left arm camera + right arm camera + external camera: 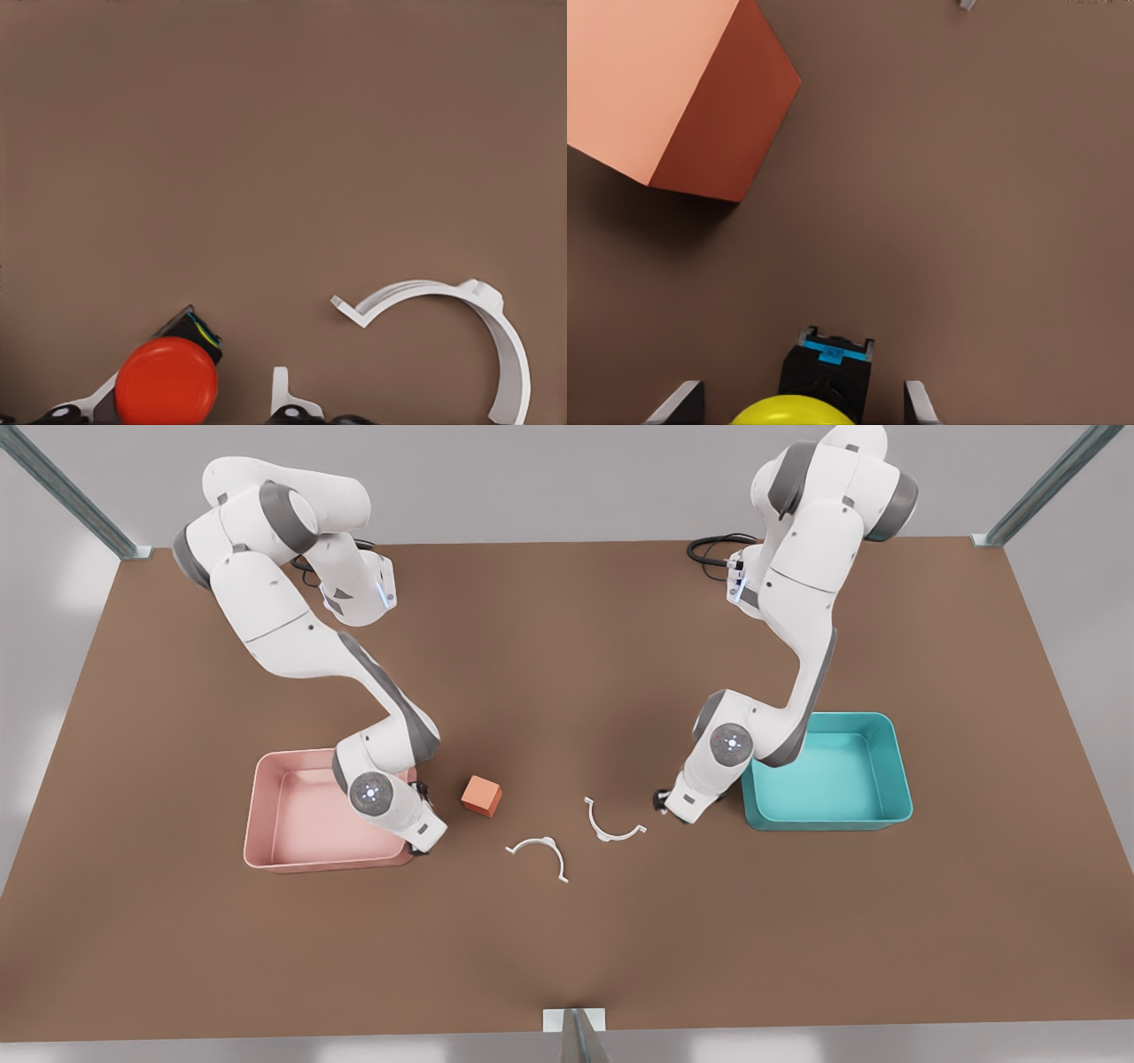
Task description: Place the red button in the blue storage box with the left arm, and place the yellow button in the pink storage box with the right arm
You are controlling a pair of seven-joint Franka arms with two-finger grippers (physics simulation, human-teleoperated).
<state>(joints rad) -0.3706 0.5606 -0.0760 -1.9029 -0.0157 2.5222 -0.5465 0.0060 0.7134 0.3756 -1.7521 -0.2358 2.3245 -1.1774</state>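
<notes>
In the left wrist view the red button (166, 382) sits on the table between my left gripper's (186, 400) white fingertips (282, 390), which stand open around it. In the front view that gripper (663, 802) is low over the table just beside the blue storage box (895, 766), on the front view's right. The yellow button (796, 412) lies between the open fingertips (917, 400) of my right gripper (799, 403). That gripper (418, 850) hangs at the near corner of the pink storage box (266, 815), on the front view's left.
A salmon-orange cube (481, 795) (664, 88) rests just beside the right gripper. Two white curved clips (539, 850) (611, 825) lie between the arms, one near the left gripper (496, 336). A metal post (574, 1036) stands at the table's front edge.
</notes>
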